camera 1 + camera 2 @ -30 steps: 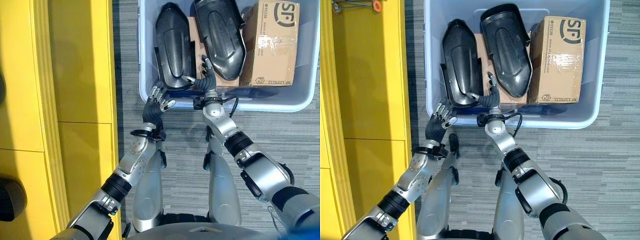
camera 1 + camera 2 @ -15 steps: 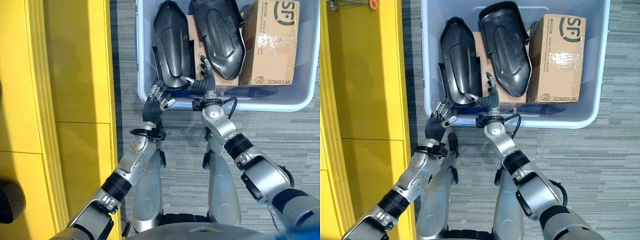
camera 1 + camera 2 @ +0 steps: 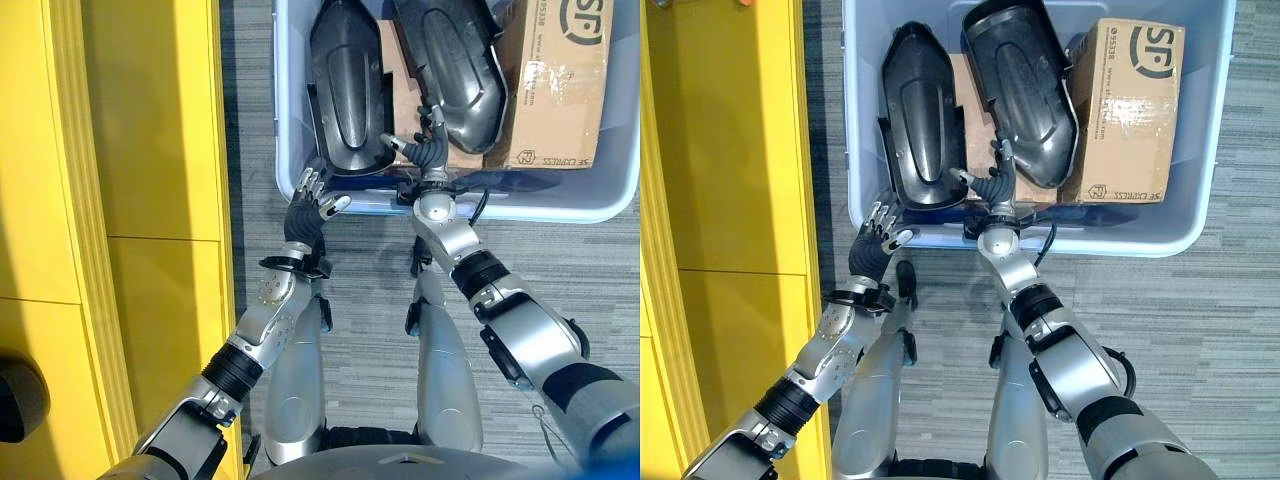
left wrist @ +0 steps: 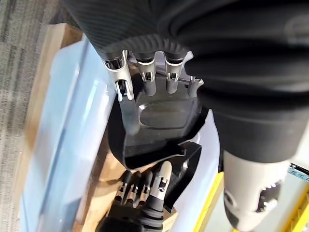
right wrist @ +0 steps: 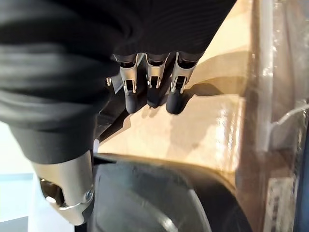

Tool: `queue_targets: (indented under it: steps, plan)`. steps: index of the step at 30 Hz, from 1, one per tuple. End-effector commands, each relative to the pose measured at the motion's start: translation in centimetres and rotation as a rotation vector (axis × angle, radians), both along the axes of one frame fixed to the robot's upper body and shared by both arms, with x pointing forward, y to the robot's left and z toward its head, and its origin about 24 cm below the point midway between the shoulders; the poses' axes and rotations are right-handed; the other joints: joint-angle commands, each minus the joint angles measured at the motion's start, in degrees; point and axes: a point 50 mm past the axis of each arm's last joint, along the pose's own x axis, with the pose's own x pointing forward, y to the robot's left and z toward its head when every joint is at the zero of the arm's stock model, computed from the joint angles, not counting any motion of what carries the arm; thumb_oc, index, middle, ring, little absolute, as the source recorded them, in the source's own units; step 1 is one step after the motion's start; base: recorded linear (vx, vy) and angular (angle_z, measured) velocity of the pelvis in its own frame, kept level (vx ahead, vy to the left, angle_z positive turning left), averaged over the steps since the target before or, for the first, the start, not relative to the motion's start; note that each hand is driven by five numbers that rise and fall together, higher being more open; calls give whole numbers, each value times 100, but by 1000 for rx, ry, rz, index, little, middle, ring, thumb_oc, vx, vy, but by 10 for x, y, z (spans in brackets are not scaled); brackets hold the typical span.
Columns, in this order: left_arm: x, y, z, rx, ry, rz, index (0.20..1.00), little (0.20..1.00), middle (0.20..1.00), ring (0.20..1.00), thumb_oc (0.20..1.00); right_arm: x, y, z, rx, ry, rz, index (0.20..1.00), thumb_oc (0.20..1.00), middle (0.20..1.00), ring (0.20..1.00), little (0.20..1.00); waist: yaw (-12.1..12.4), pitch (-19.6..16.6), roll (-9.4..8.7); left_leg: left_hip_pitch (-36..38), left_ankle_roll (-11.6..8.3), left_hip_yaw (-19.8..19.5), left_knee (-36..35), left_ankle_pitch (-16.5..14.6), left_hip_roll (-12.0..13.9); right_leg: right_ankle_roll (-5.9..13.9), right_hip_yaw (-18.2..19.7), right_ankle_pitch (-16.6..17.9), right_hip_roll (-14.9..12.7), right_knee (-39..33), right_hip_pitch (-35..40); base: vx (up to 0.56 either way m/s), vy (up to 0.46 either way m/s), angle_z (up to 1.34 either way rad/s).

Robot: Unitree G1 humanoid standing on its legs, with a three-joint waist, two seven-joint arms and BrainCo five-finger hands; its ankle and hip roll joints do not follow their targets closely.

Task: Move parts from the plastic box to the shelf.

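Two black parts (image 3: 348,85) (image 3: 458,65) lie in the plastic box (image 3: 285,120) beside a cardboard carton (image 3: 555,85); the right hand (image 3: 425,152), fingers loosely spread and empty, reaches over the near rim between them; the left hand (image 3: 312,200), relaxed and empty, hovers outside that rim; the yellow shelf (image 3: 110,200) stands left.

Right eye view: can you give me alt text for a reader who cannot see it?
The robot's right hand reaches open into a pale plastic box between two black moulded parts, beside a taped cardboard box. Its left hand hovers, fingers loosely bent, at the box's near rim, beside a yellow shelf.
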Motion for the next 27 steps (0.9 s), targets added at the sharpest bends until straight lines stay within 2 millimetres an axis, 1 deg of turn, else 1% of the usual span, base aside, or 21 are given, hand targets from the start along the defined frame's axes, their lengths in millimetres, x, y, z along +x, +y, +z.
queue_targets:
  steps: [1, 4, 11, 17, 18, 22, 27]
  plan:
    - [-13, -2, 13, -18, -81, -42, 1000, 1000, 1000, 1000, 1000, 6, 5, 24, -1, -66, 17, 1000, 1000, 1000, 1000, 1000, 220, -42, 111, -208, 17, -320, 462, -397, 93, 322, -147, -687, -380, 871, 1, 0, 0, 0]
    - [-13, -2, 14, -16, -84, -47, 1000, 1000, 1000, 1000, 1000, 9, 3, 28, -18, -65, 5, 1000, 1000, 1000, 1000, 1000, 251, -42, 116, -237, 21, -351, 476, -402, 85, 313, -152, -704, -380, 889, 3, 0, 0, 0]
    - [-12, 0, 15, -20, -90, -42, 1000, 1000, 1000, 1000, 1000, 8, 9, 32, -40, -78, 27, 1000, 1000, 1000, 1000, 1000, 275, -42, 107, -269, 26, -393, 487, -416, 80, 302, -177, -735, -384, 949, -47, 0, 0, 0]
    - [-11, 0, 18, -19, -98, -35, 1000, 1000, 1000, 1000, 1000, 3, 23, 37, -59, -118, 84, 1000, 1000, 1000, 1000, 1000, 283, -42, 86, -335, 44, -455, 493, -416, 46, 304, -226, -762, -404, 991, -68, 15, 5, 5]
    - [-11, 0, 18, -19, -98, -35, 1000, 1000, 1000, 1000, 1000, 3, 23, 37, -59, -118, 84, 1000, 1000, 1000, 1000, 1000, 283, -42, 86, -335, 44, -455, 493, -416, 46, 304, -226, -762, -404, 991, -68, 0, 0, 0]
    - [-10, 1, 19, -18, -105, -22, 1000, 1000, 1000, 1000, 1000, -5, 36, 39, -55, -154, 141, 1000, 1000, 1000, 1000, 1000, 276, -42, 65, -376, 53, -470, 516, -416, 22, 308, -244, -777, -426, 1013, -72, 3, 9, 4]
    - [-11, 3, 21, -20, -109, -18, 1000, 1000, 1000, 1000, 1000, -6, 41, 39, -74, -154, 153, 1000, 1000, 1000, 1000, 1000, 303, -42, 55, -384, 59, -488, 516, -417, 4, 309, -271, -760, -444, 988, -43, -1, 10, 5]
